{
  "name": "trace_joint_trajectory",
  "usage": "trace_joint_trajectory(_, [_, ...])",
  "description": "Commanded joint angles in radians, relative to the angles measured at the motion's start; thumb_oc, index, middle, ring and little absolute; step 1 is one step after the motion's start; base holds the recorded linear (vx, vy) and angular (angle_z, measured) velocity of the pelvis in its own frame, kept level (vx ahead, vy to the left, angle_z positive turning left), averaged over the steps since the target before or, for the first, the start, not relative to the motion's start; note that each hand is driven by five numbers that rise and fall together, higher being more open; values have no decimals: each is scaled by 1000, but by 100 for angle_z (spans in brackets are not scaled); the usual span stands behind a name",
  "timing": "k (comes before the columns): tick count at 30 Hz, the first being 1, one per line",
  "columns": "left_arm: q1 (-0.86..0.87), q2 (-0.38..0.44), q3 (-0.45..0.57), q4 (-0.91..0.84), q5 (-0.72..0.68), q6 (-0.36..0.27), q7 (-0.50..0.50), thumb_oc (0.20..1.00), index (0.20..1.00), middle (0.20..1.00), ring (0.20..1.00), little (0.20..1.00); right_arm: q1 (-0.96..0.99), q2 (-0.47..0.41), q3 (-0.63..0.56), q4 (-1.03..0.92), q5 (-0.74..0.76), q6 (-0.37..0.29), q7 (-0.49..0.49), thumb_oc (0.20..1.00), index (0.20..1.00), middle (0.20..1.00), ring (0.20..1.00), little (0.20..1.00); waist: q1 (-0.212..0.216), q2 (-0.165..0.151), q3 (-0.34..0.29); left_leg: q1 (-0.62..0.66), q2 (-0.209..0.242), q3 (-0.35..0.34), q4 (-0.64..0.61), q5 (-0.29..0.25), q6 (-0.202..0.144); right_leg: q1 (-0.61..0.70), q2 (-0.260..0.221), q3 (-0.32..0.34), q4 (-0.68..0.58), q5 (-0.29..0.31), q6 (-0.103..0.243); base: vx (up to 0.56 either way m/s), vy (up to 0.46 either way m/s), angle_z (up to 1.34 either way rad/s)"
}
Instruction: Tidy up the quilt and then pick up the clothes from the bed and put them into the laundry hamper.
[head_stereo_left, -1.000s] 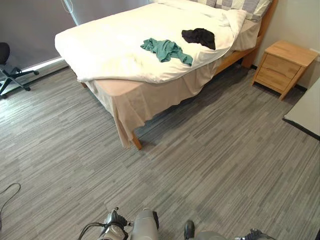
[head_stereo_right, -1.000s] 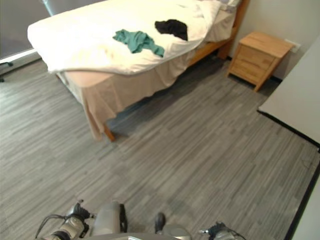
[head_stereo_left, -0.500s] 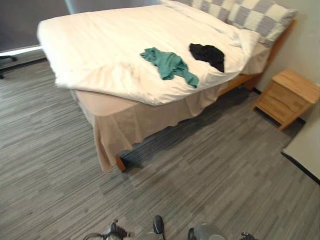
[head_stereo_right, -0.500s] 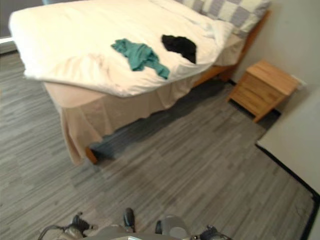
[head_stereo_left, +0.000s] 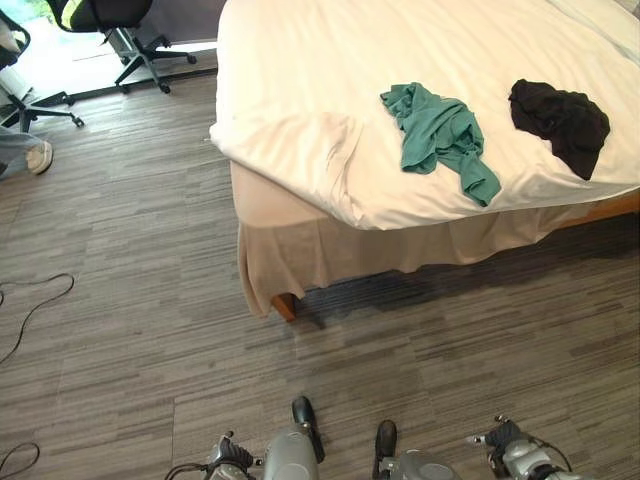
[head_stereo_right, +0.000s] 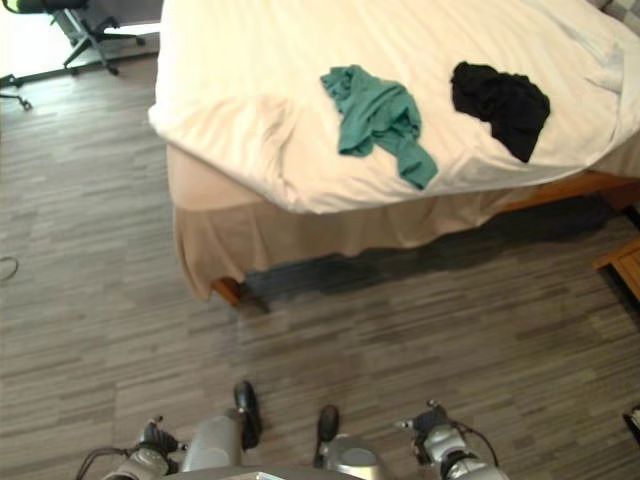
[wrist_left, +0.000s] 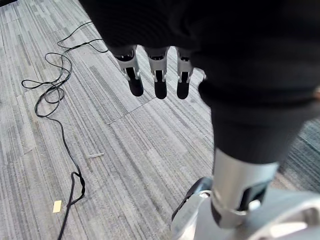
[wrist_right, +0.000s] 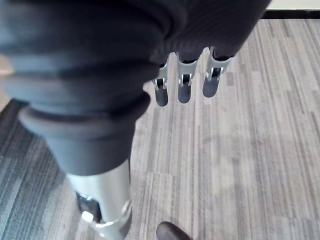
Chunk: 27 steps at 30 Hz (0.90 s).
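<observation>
A white quilt (head_stereo_left: 400, 90) covers the bed (head_stereo_left: 300, 240), with a green garment (head_stereo_left: 437, 135) and a black garment (head_stereo_left: 560, 118) lying apart on it near the edge closest to the robot. The left hand (wrist_left: 157, 75) and right hand (wrist_right: 185, 80) hang over the grey wood-look floor (head_stereo_left: 130, 330), fingers straight and holding nothing. No writing is readable; an office chair (head_stereo_left: 120, 30) stands beyond the bed's foot.

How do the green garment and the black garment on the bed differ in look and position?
The green garment lies nearer the foot of the bed, the black garment further along towards the robot's right. The green one is teal and strung out, a strip of it trailing towards the mattress edge; the black one is bunched more compactly. Both lie crumpled on the white quilt, apart from each other, untouched.
</observation>
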<state>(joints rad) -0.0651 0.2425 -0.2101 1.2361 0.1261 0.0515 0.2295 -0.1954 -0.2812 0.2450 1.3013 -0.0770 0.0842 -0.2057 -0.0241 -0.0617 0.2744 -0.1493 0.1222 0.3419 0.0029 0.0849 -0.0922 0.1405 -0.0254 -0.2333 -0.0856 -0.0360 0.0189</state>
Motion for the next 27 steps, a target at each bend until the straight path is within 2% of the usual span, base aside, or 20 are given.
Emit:
trace_joint_trajectory(1, [-41, -13, -34, 29, 16, -6, -5, 1000, 1000, 1000, 1000, 1000, 80, -12, -2, -7, -7, 8, -2, 1000, 1000, 1000, 1000, 1000, -3, 18, -40, 45, -1, -20, -26, -36, 1, 12, -87, 3, -2, -110, 114, 387, 168, 17])
trace_joint_trajectory(2, [-29, -4, -34, 34, 36, -1, -7, 1000, 1000, 1000, 1000, 1000, 91, 1, 8, -10, -21, 5, 2, 1000, 1000, 1000, 1000, 1000, -5, 9, -51, 77, -16, -34, -57, -34, 17, 22, -94, 1, 29, -112, 120, 369, 164, 4])
trace_joint_trajectory(5, [-25, 19, -30, 48, 69, 10, -18, 1000, 1000, 1000, 1000, 1000, 91, 32, 3, -37, -5, -4, 11, 1000, 1000, 1000, 1000, 1000, -5, 0, -48, 143, -29, -15, -90, -65, 48, -75, -112, 33, 279, -113, 151, 229, 173, -12])
trace_joint_trajectory(6, [-27, 25, -25, 48, 69, 11, -17, 1000, 1000, 1000, 1000, 1000, 85, 37, 4, -46, -3, -6, 13, 1000, 1000, 1000, 1000, 1000, -15, -1, -31, 168, -32, -9, -90, -81, 60, -129, -131, 43, 381, -83, 174, 72, 120, -24])
trace_joint_trajectory(7, [-28, 25, -25, 48, 69, 11, -17, 1000, 1000, 1000, 1000, 1000, 85, 37, 4, -46, -3, -6, 13, 1000, 1000, 1000, 1000, 1000, -13, 0, -34, 164, -30, -7, -90, -80, 59, -134, -129, 45, 380, -81, 173, 95, 147, -14])
trace_joint_trajectory(8, [-38, 39, -31, 49, 72, 14, -12, 1000, 1000, 1000, 1000, 1000, 77, 54, 2, -67, 8, -11, 5, 1000, 1000, 1000, 1000, 1000, -33, 4, -6, 184, -24, -5, -90, -94, 69, -239, -139, 77, 536, -34, 182, 125, 110, -6])
trace_joint_trajectory(9, [-43, 45, -32, 47, 69, 15, -10, 1000, 1000, 1000, 1000, 1000, 71, 58, 3, -72, 13, -11, 2, 1000, 1000, 1000, 1000, 1000, -40, 10, 2, 192, -21, -13, -90, -102, 70, -272, -134, 93, 550, -32, 173, 183, 97, 10])
trace_joint_trajectory(11, [-51, 53, -31, 45, 62, 12, -5, 1000, 1000, 1000, 1000, 1000, 71, 63, 5, -73, 20, -13, -6, 1000, 1000, 1000, 1000, 1000, -49, 8, 11, 209, -25, -23, -90, -108, 61, -271, -128, 109, 440, -61, 160, 170, -23, 31])
trace_joint_trajectory(12, [-51, 53, -31, 45, 62, 12, -5, 1000, 1000, 1000, 1000, 1000, 71, 63, 5, -73, 20, -13, -6, 1000, 1000, 1000, 1000, 1000, -48, 10, 10, 207, -23, -23, -90, -107, 60, -271, -125, 109, 434, -57, 158, 171, -61, 39])
trace_joint_trajectory(13, [-58, 56, -30, 44, 56, 7, -1, 1000, 1000, 1000, 1000, 1000, 71, 64, 7, -76, 26, -15, -7, 1000, 1000, 1000, 1000, 1000, -57, 8, 13, 216, -27, -32, -90, -116, 55, -268, -120, 127, 358, -59, 154, 198, -120, 63])
trace_joint_trajectory(14, [-65, 64, -28, 37, 50, 2, 2, 1000, 1000, 1000, 1000, 1000, 77, 61, 4, -73, 32, -13, -9, 1000, 1000, 1000, 1000, 1000, -68, -1, 10, 229, -40, -47, -90, -129, 50, -249, -116, 176, 182, -27, 157, 263, -162, 63])
trace_joint_trajectory(15, [-72, 73, -28, 42, 61, 10, 5, 1000, 1000, 1000, 1000, 1000, 88, 55, 1, -67, 27, -8, -3, 1000, 1000, 1000, 1000, 1000, -73, -5, 2, 233, -50, -57, -90, -139, 52, -238, -120, 206, 125, -19, 155, 279, -224, 88])
trace_joint_trajectory(16, [-70, 74, -7, 34, 38, -2, 16, 1000, 1000, 1000, 1000, 1000, 94, 54, -2, -57, 27, -6, -7, 1000, 1000, 1000, 1000, 1000, -63, -7, -2, 246, -51, -72, -90, -144, 49, -216, -130, 212, 86, 20, 170, 208, -200, 66])
trace_joint_trajectory(18, [-67, 75, 25, 5, -25, -24, 45, 1000, 1000, 1000, 1000, 1000, 105, 50, 3, -43, 14, -9, -18, 1000, 1000, 1000, 1000, 1000, -57, -4, -17, 245, -51, -86, -60, -153, 44, -178, -131, 182, 37, 30, 161, 181, -170, 38])
trace_joint_trajectory(19, [-59, 74, 59, -17, -91, -39, 70, 1000, 1000, 1000, 1000, 1000, 112, 47, 1, -41, 10, -11, -25, 1000, 1000, 1000, 1000, 1000, -56, -2, -23, 250, -49, -92, -56, -155, 40, -160, -131, 169, 23, 30, 156, 196, -123, 15])
trace_joint_trajectory(21, [-42, 79, 196, -97, -351, -110, 128, 1000, 1000, 1000, 1000, 1000, 122, 40, -7, -47, 1, -15, -38, 1000, 1000, 1000, 1000, 1000, -53, 10, -33, 265, -39, -98, -55, -155, 30, -131, -125, 155, 8, 25, 152, 161, -92, 25])
trace_joint_trajectory(22, [-42, 80, 196, -97, -351, -110, 128, 1000, 1000, 1000, 1000, 1000, 122, 40, -7, -47, 1, -15, -38, 1000, 1000, 1000, 1000, 1000, -53, 10, -35, 261, -40, -98, -55, -153, 30, -135, -125, 155, 8, 27, 151, 89, -59, 16])
trace_joint_trajectory(23, [-32, 91, 250, -164, -447, -158, 168, 1000, 1000, 1000, 1000, 1000, 130, 42, -8, -60, -7, -15, -46, 1000, 1000, 1000, 1000, 1000, -54, 13, -38, 265, -34, -100, -57, -150, 24, -128, -124, 150, 4, 26, 150, 134, -81, 11])
trace_joint_trajectory(24, [-13, 129, 351, -278, -598, -245, 204, 1000, 1000, 1000, 1000, 1000, 164, 40, -3, -109, -39, -26, -45, 1000, 1000, 1000, 1000, 1000, -57, 19, -41, 285, -24, -92, -66, -149, 12, -111, -121, 143, -2, 16, 152, 184, -105, 12])
trace_joint_trajectory(27, [-31, 179, 432, -342, -713, -298, 220, 1000, 1000, 1000, 1000, 1000, 194, 35, 3, -142, -63, -31, -42, 1000, 1000, 1000, 1000, 1000, -63, 21, -43, 297, -16, -87, -73, -150, 3, -100, -116, 140, 1, 6, 152, 94, -77, 0])
